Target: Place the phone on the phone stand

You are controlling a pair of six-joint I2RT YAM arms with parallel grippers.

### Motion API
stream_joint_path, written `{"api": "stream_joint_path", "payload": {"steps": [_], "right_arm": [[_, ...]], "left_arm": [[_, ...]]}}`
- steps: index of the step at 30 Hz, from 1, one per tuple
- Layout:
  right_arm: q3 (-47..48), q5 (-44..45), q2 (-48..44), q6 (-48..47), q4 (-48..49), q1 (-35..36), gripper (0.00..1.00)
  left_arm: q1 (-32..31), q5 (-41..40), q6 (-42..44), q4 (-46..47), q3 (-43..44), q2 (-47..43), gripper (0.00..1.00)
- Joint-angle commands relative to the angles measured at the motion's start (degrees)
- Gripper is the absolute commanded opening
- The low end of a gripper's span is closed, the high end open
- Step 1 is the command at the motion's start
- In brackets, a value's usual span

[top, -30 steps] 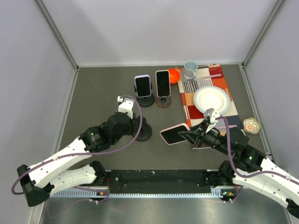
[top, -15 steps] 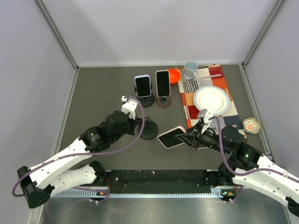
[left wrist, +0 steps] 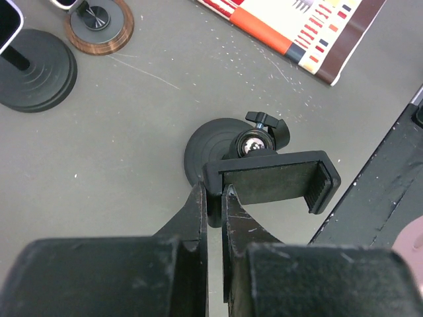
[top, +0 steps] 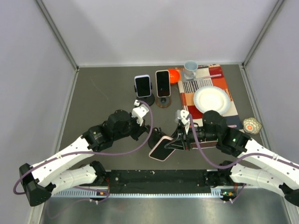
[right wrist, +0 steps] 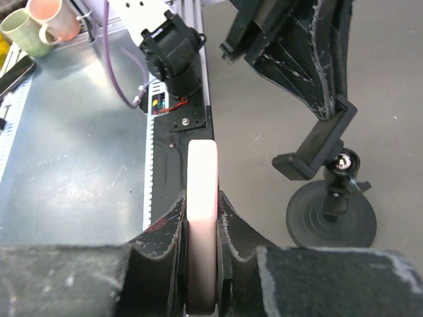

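My right gripper (top: 175, 143) is shut on a pink-cased phone (top: 161, 148), held tilted above the table near its middle front; in the right wrist view the phone (right wrist: 201, 218) shows edge-on between the fingers. A black phone stand (left wrist: 264, 173) with a round base (left wrist: 205, 148) stands just left of the phone. My left gripper (left wrist: 211, 198) is shut on the left end of the stand's clamp. In the right wrist view the stand (right wrist: 330, 191) is to the right of the phone, with the left gripper's fingers (right wrist: 310, 72) on it.
Two other phones on stands (top: 143, 87) (top: 162, 84) stand behind. A striped placemat (top: 205, 93) at the right holds a white plate (top: 212, 99) and a cup (top: 190, 69), with an orange bowl (top: 174, 74) just off its left edge. A small patterned dish (top: 251, 125) lies far right.
My right gripper has carried the phone leftward and nearer to the stand. My left gripper has moved the stand to the right, toward the phone.
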Motion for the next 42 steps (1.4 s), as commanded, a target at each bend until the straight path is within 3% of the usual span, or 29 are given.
{"api": "stream_joint_path", "payload": {"steps": [1,5,10,12,16,18,22,38,42], "right_arm": [[6.16,-5.35,1.72,-2.78,4.74,0.37,0.0],[7.57,-3.15,3.39,-2.86,4.65,0.37,0.0],[6.78,0.27,1.47,-1.46,3.42,0.37,0.0],[5.29,0.63,0.06,-0.32,2.46,0.37,0.0],[3.7,3.09,-4.07,1.0,-0.7,0.37,0.0],[3.0,3.79,-6.35,2.14,-1.5,0.37,0.0],[2.38,3.36,-7.94,3.73,-1.41,0.28,0.0],[4.23,0.63,0.05,3.82,3.94,0.98,0.0],[3.61,0.89,-0.03,4.17,6.05,1.16,0.0]], "left_arm": [[-0.35,1.2,2.2,0.85,1.41,-0.07,0.0],[-0.35,-0.31,2.2,-0.82,2.55,1.07,0.0],[-0.26,0.83,0.89,-3.02,3.69,2.22,0.36],[-0.35,2.32,0.71,-3.11,3.52,1.78,0.44],[-0.26,3.47,0.88,-2.23,2.47,-0.06,0.5],[-0.35,3.99,0.97,-1.01,1.94,-1.03,0.5],[-0.35,3.38,0.97,-0.56,1.93,-0.77,0.4],[0.0,2.33,0.01,1.2,2.55,3.1,0.33],[0.09,1.71,0.36,0.85,2.55,3.63,0.15]]}}
